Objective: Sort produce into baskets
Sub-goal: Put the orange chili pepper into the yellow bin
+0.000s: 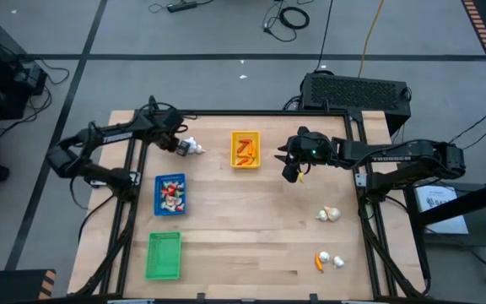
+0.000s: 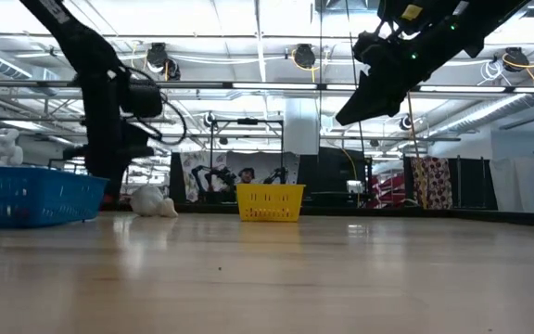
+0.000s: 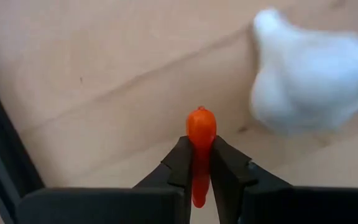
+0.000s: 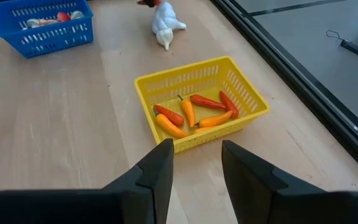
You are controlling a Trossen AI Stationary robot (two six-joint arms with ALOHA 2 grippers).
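Observation:
My left gripper [image 1: 180, 145] stands at the table's far left, pointing down, shut on a small orange-red pepper [image 3: 201, 124]. A whitish garlic bulb [image 1: 195, 148] lies on the wood just beside it. The yellow basket [image 1: 245, 149] holds several orange and red peppers [image 4: 194, 112]. The blue basket [image 1: 170, 193] holds red-and-white pieces, and the green basket [image 1: 164, 255] sits near the front left. My right gripper [image 4: 194, 165] hangs open above the table, right of the yellow basket, with nothing between its fingers. My left gripper pinches the pepper between its two fingers [image 3: 180, 165], coming from above and pointing steeply down. The pepper lies along the fingers: its rounded end [image 3: 201, 119] sticks out past the tips and the rest runs back between them. Whether it is clear of the table I cannot tell.
More produce lies at the right: a garlic bulb [image 1: 328, 214], and nearer the front an orange piece [image 1: 321, 262] with a white one [image 1: 338, 262]. A black frame rail [image 1: 226, 112] runs along the table's far edge and sides. Bare wood lies in the middle.

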